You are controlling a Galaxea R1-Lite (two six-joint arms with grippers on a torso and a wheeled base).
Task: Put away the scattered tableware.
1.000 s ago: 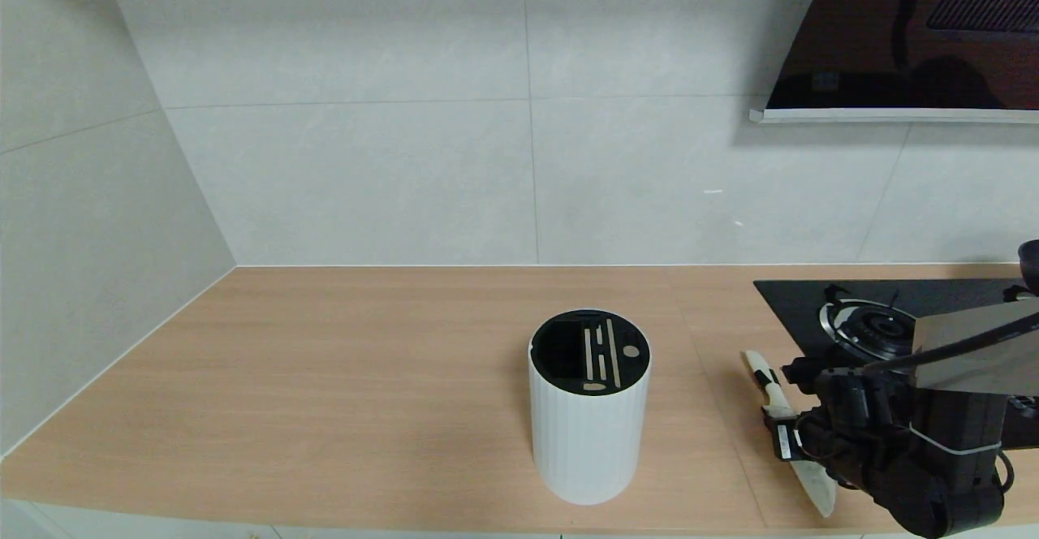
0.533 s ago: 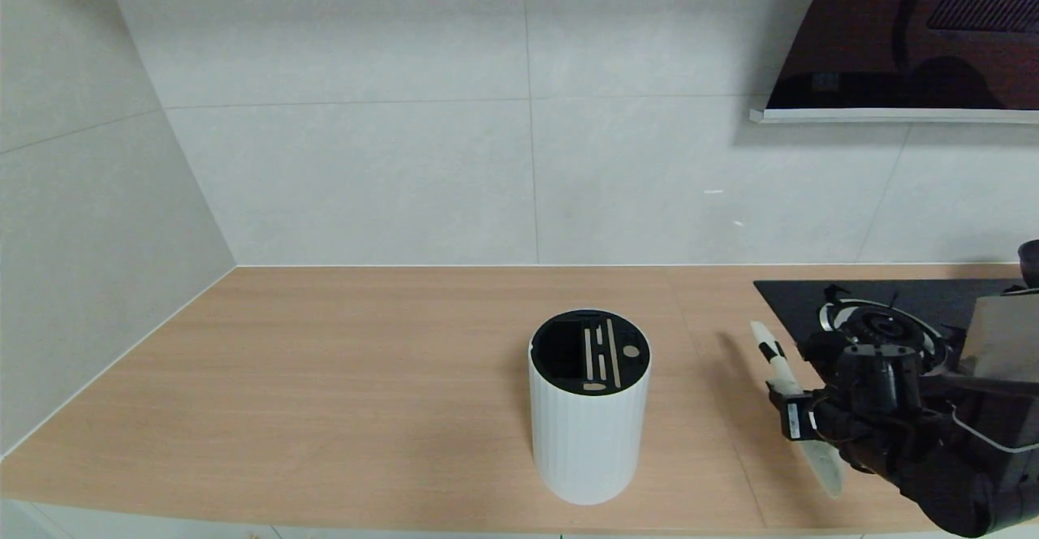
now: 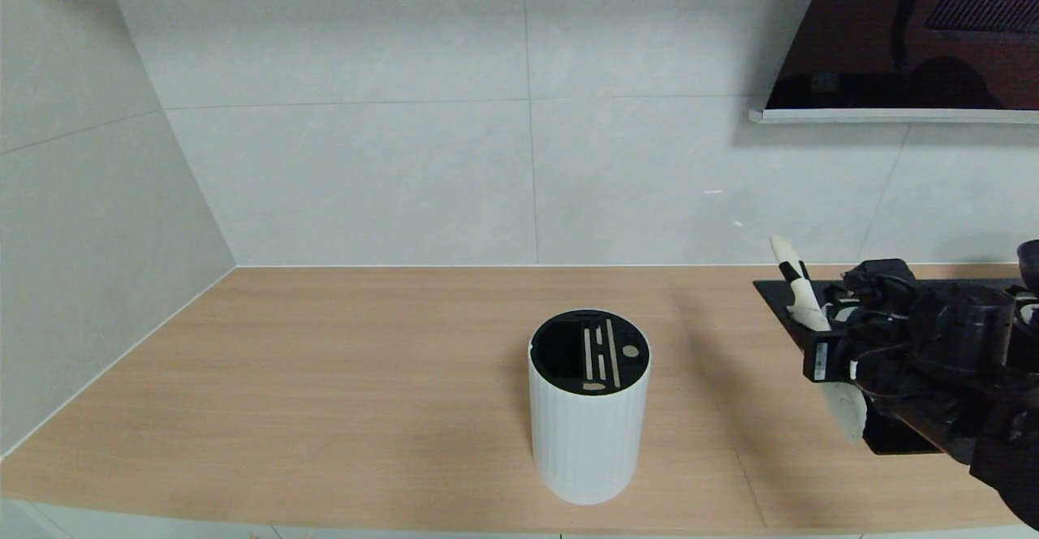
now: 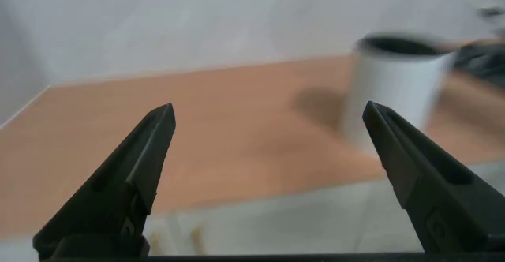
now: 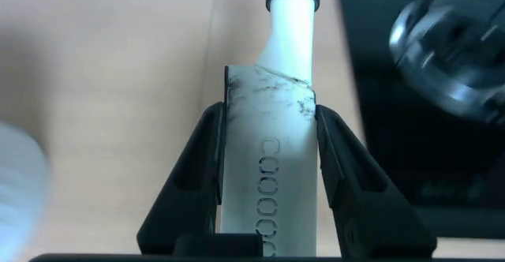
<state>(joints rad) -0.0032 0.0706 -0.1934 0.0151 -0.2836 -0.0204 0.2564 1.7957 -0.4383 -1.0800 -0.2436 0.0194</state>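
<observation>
**Right tool pinches the knife; left tool spread and empty**

The left tool [image 4: 267,110] hangs with its two dark fingers [image 4: 142,159] spread wide. Nothing lies between them and they touch nothing. Past them lie the wooden worktop [image 3: 365,360] and the white holder [image 4: 394,88].

In the head view the holder [image 3: 588,433] stands upright on the worktop, near its front edge. It is a ribbed white cylinder with a black top [image 3: 590,351] cut into one large opening and several narrow slots. Nothing is in the slots.

To the right of the holder, and well apart from it, the right tool [image 3: 836,352] is closed on the knife [image 3: 799,295]. It grips the knife at the wide end of the pale blade, just below the handle. The right wrist view shows the blade [image 5: 268,175] flat between the two fingers [image 5: 197,175], each pressing on one edge. The knife is held clear of the worktop and tilted. Its cream handle with a black band points up toward the wall, and the blade tip points down toward the front. It hangs over the left edge of the black hob [image 3: 775,289], with a burner [image 5: 450,57] just beside it.
</observation>
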